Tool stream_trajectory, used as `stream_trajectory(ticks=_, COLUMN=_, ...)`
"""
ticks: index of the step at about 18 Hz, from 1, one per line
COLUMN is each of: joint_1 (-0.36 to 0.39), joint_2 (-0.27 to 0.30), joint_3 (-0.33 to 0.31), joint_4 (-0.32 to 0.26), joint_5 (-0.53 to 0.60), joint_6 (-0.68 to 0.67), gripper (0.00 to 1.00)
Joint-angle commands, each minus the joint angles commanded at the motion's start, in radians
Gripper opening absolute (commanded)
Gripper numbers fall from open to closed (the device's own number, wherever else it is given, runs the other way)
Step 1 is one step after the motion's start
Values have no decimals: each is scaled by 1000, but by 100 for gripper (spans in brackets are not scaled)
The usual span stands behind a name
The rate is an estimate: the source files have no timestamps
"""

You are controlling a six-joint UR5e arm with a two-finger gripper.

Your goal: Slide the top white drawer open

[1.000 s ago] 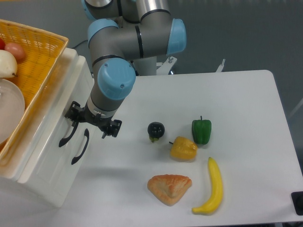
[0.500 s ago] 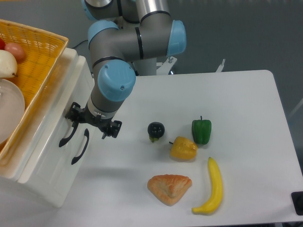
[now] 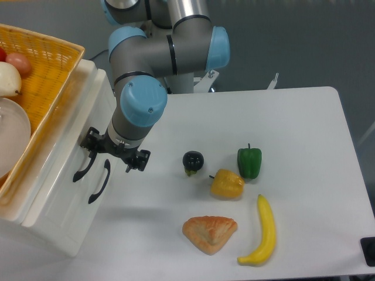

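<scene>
A robot arm's tool [image 3: 115, 153] hangs at the front face of a white cabinet on the left side of the desk [image 3: 304, 129], its black fingers spread wide apart and gripping nothing. One finger [image 3: 91, 140] sits right at the upper end of the curved black handle [image 3: 82, 167] of the top white drawer [image 3: 55, 158]; whether it actually touches the handle cannot be told from this angle. That drawer lies directly to the left of and below the tool, its front flush with the cabinet (closed, by the look of it). A second black handle [image 3: 100, 181] sits just below the tool, on the neighbouring drawer front. Up and to the left of the tool, a yellow woven basket [image 3: 50, 70] rests on top of the cabinet. To the right of the tool, well apart from it, lie a small dark fruit [image 3: 193, 161], a green pepper [image 3: 249, 161], a yellow pepper [image 3: 227, 183], a pastry [image 3: 209, 233] and a banana [image 3: 262, 232].
</scene>
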Motion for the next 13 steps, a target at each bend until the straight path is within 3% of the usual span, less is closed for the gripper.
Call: stream_trajectory(ticks=13, joint_1=0, joint_2=-6, joint_3=2, joint_4=2, joint_5=3, joint_6=2, gripper=100)
